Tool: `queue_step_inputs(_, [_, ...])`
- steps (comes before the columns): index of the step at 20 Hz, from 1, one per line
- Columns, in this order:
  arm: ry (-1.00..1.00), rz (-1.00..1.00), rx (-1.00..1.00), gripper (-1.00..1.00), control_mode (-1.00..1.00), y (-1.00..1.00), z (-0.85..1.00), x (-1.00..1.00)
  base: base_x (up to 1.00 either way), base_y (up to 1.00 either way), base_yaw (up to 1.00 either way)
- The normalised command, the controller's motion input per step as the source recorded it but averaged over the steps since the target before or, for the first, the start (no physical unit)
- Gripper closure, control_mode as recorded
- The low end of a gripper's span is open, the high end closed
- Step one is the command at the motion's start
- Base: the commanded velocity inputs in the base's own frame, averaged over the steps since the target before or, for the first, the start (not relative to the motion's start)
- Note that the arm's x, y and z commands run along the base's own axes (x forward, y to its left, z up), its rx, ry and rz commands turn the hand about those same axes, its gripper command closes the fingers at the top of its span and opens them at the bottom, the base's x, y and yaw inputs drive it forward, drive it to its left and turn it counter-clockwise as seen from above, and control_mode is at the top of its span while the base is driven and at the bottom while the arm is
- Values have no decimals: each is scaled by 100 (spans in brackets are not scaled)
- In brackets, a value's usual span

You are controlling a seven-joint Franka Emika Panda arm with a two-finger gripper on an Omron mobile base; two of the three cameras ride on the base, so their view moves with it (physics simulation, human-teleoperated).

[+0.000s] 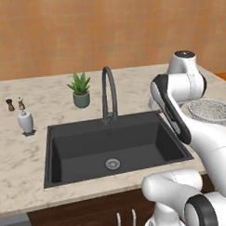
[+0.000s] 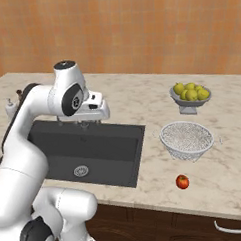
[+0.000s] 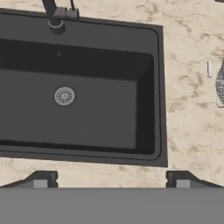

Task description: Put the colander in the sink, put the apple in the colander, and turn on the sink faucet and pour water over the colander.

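While the gripper [image 3: 111, 179] hangs over the sink with its jaws spread wide and nothing between them, the apple [image 2: 182, 182] sits on the counter [image 2: 141, 101] near the front edge, right of the sink [image 2: 114, 158]. Colander [image 2: 186, 138] stands upright on the counter just behind the apple, apart from it, well right of the basin. Sink has a bare floor, round silver drain [image 1: 112, 163] in the middle. Sink faucet [image 1: 108, 94] rises at the basin's back rim, spout arched toward the basin; no stream visible. Soap dispenser [image 1: 25, 121] stands left of the sink, potted plant [image 1: 80, 90] behind it beside the faucet. Grey fruit bowl [image 2: 190, 100] of yellow-green fruits is farthest back, behind the colander.
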Motion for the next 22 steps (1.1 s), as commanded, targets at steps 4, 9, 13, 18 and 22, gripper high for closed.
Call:
queue_step_inputs(4, [0, 3, -13, -100, -100, -63, -24, -19, 0, 0, 0])
queue_step_inputs(9, [0, 1, -11, -100, -100, -64, -21, -6, 0, 0, 0])
queue_step_inputs(13, [0, 0, -3, -100, -100, -65, -19, 0, 0, 0, 0])
queue_step_inputs(18, [0, 5, -4, -100, -100, -67, -23, 5, 0, 0, 0])
queue_step_inputs(22, [0, 11, -5, -100, -100, -58, -18, 21, 0, 0, 0])
